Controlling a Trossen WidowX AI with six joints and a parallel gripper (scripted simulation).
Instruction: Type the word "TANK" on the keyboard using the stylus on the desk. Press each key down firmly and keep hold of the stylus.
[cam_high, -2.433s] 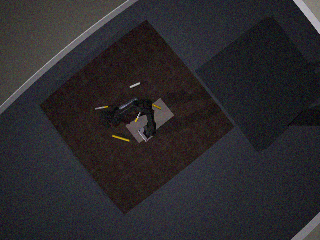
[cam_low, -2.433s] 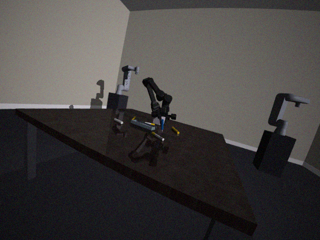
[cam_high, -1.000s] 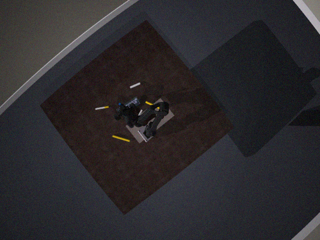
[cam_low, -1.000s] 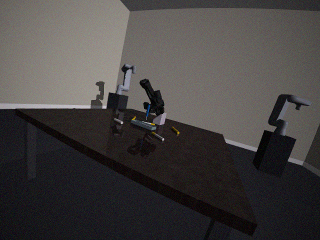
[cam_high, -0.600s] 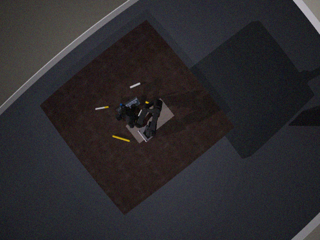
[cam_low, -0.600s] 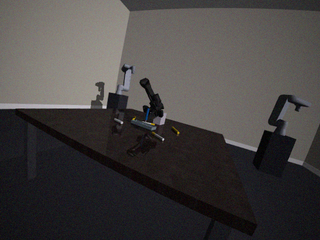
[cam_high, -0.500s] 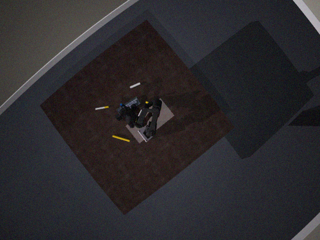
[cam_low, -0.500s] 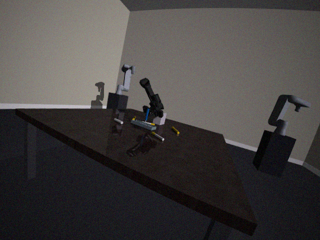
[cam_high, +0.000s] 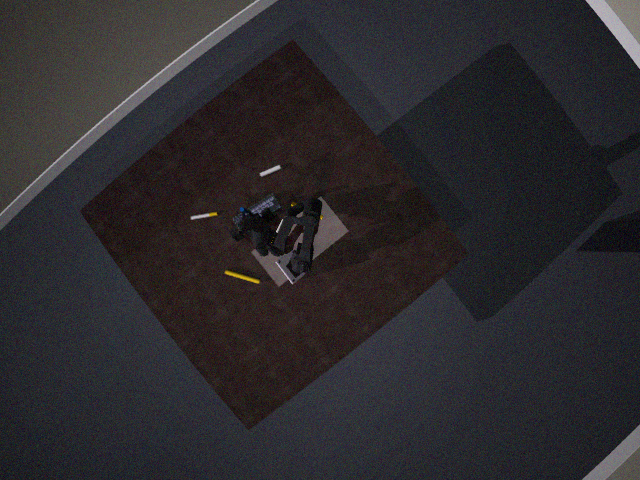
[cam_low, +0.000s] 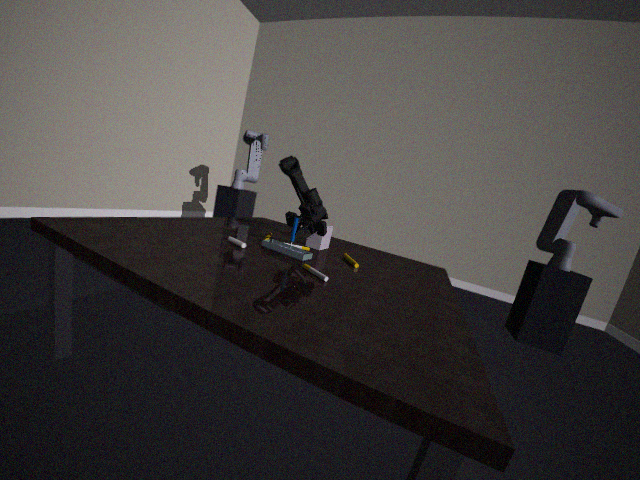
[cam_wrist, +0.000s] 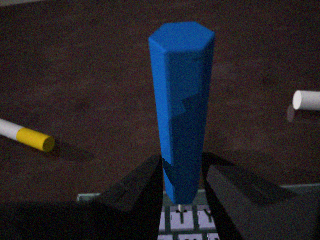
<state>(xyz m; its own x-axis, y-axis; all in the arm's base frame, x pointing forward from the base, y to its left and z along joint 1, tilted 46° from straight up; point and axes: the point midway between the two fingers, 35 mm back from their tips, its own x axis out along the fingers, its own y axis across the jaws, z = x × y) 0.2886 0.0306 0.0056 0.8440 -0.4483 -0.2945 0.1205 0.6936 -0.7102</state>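
Observation:
My gripper (cam_wrist: 181, 162) (cam_low: 296, 221) is shut on the blue stylus (cam_wrist: 183, 100) (cam_low: 295, 230) (cam_high: 241, 209), which stands nearly upright with its thin tip down. The keyboard (cam_low: 285, 250) (cam_high: 265, 205) lies below the gripper. In the wrist view the tip is at the upper part of the T key (cam_wrist: 181, 220), with the Y key (cam_wrist: 207, 218) just to its right. I cannot tell whether the tip touches the key or whether the key is down. The dark fingers and arm hide much of the keyboard, including the A, N and K keys.
A white stick (cam_high: 270, 171) (cam_low: 236, 241) (cam_wrist: 308, 100) and a white-and-yellow stick (cam_high: 203, 215) (cam_low: 316, 272) (cam_wrist: 35, 139) lie beyond the keyboard, on either side. A yellow stick (cam_high: 241, 276) (cam_low: 351, 260) lies farther off. Another white-and-yellow stick (cam_low: 298, 246) lies behind the keyboard, near a pale block (cam_low: 319, 239).

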